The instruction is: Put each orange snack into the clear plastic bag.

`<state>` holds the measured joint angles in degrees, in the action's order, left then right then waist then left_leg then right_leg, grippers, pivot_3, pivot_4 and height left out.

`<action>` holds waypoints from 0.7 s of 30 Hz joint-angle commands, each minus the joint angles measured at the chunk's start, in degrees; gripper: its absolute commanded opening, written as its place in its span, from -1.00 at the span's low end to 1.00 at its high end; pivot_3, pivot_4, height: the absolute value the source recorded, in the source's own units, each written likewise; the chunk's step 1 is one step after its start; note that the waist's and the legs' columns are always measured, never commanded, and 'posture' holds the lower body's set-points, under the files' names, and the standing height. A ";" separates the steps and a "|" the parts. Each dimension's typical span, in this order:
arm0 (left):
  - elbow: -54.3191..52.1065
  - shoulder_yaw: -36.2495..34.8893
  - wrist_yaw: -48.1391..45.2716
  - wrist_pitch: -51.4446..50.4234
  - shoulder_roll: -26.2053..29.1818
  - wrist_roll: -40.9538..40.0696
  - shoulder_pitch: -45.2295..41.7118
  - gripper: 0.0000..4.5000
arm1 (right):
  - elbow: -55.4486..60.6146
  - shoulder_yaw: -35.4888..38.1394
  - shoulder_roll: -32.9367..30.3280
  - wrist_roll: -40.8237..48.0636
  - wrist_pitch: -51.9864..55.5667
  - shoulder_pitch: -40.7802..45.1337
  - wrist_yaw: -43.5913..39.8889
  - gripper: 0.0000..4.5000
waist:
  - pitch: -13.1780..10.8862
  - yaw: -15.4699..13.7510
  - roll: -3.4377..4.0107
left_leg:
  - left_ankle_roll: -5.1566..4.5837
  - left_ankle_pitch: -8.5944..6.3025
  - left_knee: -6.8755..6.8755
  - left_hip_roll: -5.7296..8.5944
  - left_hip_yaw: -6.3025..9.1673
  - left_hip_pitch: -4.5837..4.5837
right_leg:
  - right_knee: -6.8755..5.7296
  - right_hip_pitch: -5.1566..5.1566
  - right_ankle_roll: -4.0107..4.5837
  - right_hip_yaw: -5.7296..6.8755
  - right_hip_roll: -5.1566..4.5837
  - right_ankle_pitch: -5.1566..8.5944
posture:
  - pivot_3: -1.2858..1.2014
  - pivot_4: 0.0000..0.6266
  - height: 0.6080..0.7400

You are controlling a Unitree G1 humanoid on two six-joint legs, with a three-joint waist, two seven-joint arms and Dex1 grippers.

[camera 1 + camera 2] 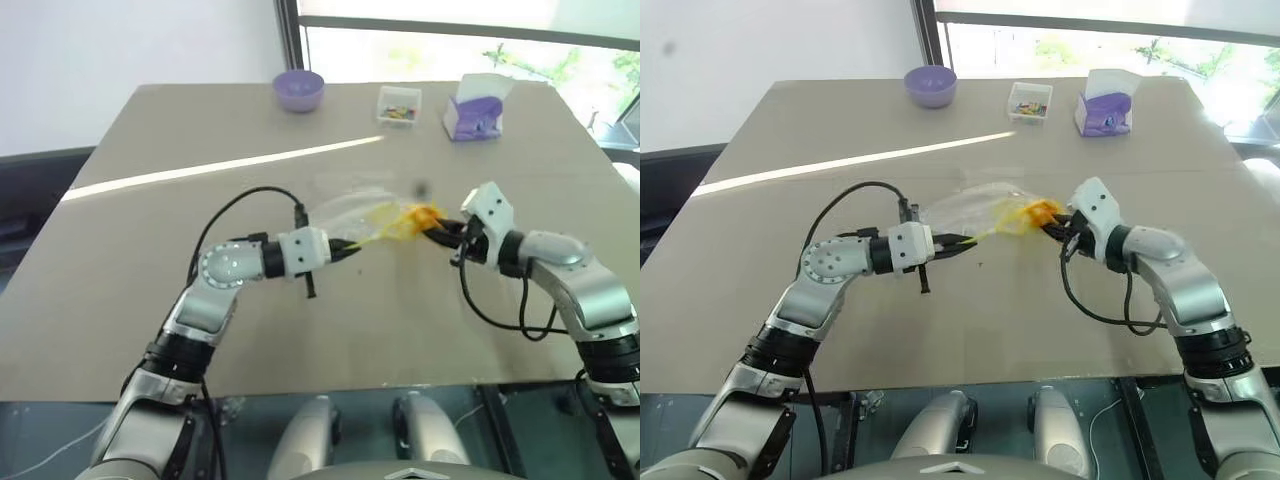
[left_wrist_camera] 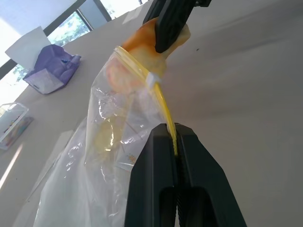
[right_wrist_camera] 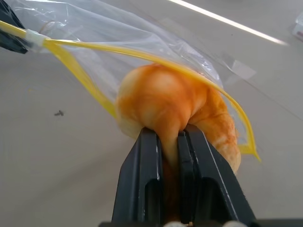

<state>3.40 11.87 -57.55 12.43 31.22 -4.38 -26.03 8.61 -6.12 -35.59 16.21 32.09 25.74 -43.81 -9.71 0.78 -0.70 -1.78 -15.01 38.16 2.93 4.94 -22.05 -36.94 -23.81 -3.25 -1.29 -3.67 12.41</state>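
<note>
1. Above the middle of the tan desk (image 1: 120, 290), two arms meet over one clear plastic bag (image 1: 975, 208) and one orange snack (image 3: 170, 101) — the only bun that can be counted.
2. The left gripper (image 2: 175, 142) has its two black fingers pressed together on the bag's yellow seal strip, holding the bag's mouth up off the desk; the rest of the bag trails away toward the far side of the desk.
3. The right gripper (image 3: 170, 137) pinches the snack between its two fingers, squeezing the soft bun so that it bulges on either side of them.
4. The snack sits at the bag's open mouth — the right wrist view shows the yellow strip looping over and around the bun, with part of it already past the rim and the pinched end outside.
5. Along the desk's far edge stand three other things, well apart from the arms: one purple bowl (image 1: 299, 90), one small clear box of colourful bits (image 1: 399, 105) and one purple-and-white carton (image 1: 475, 112).
6. A bright streak of light runs slantwise across the desk between the arms and that far row.
</note>
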 commanded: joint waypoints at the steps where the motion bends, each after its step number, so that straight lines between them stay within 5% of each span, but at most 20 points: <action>1: -1.74 0.70 -1.22 2.78 0.24 -0.27 -0.08 -1.00 | 0.76 0.68 1.04 0.75 -0.65 1.93 -0.66 -0.98 | 0.00 0.04 0.00 | 0.00 0.00 0.00 0.00 0.00 0.00 | 0.00 0.00 0.00 0.00 0.00 0.00 | 0.03 -0.52 1.00; 11: -1.86 0.80 -3.80 4.39 -1.64 -3.24 -2.07 -1.00 | -3.04 -0.84 9.44 -2.33 -5.88 3.19 3.59 -0.98 | 0.00 -0.03 0.00 | 0.00 0.00 -0.01 0.01 0.04 -0.02 | 0.02 0.00 0.00 0.04 0.00 0.00 | 0.03 -0.52 1.00; 17: -0.99 0.85 -4.66 6.48 -0.46 -2.56 -2.68 -1.00 | -7.35 -6.49 7.06 -11.47 -14.64 2.34 2.95 -0.98 | 0.00 -0.02 0.01 | 0.00 0.00 -0.01 0.01 0.03 -0.01 | 0.02 -0.01 0.00 0.04 0.01 0.00 | 0.03 -0.52 1.00; 21: 1.55 1.03 -4.67 8.70 0.78 -0.74 -2.71 -1.00 | -5.53 -2.83 9.54 -4.35 -11.54 2.30 0.27 -0.98 | -0.01 0.08 0.01 | 0.00 0.00 -0.02 0.02 0.02 -0.01 | 0.03 -0.01 0.00 0.04 0.02 0.00 | 0.03 -0.52 1.00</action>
<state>4.41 13.56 -62.31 18.78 31.37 -6.04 -28.03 -0.54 -12.28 -27.43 7.17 19.49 27.37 -42.24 -9.72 0.85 -0.69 -1.78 -15.01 38.13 2.94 4.97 -22.05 -36.91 -23.81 -3.25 -1.25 -3.64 12.41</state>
